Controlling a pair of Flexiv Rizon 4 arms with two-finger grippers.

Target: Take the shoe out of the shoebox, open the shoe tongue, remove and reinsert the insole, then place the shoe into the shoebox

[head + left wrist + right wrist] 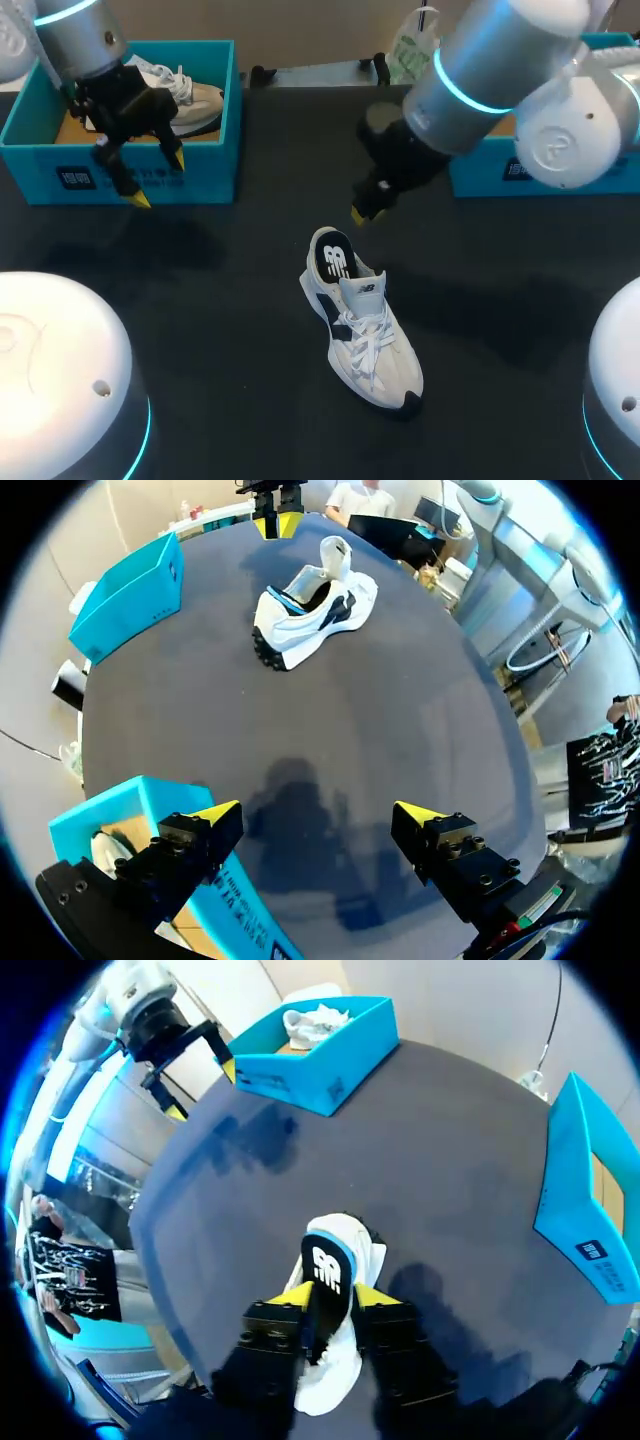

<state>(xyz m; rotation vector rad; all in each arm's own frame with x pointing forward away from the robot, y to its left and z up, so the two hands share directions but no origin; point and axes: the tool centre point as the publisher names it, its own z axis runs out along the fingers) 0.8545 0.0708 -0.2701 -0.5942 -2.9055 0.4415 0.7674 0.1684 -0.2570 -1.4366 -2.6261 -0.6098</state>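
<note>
Shoe (362, 325) unboxed mid-bench; insole (335, 262) work, reboxing apparently ahead. Right end effector (328, 1298) narrowly open over it, left end effector (318, 812) open.

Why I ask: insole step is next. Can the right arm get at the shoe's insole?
Probably yes: the right gripper hangs open above the shoe's heel, with the insole exposed and nothing between.

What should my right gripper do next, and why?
Probably lower the right gripper straight down onto the insole at its heel end. It hangs open just above the shoe, the insole lies exposed inside, and the left gripper is away by the shoebox.
</note>
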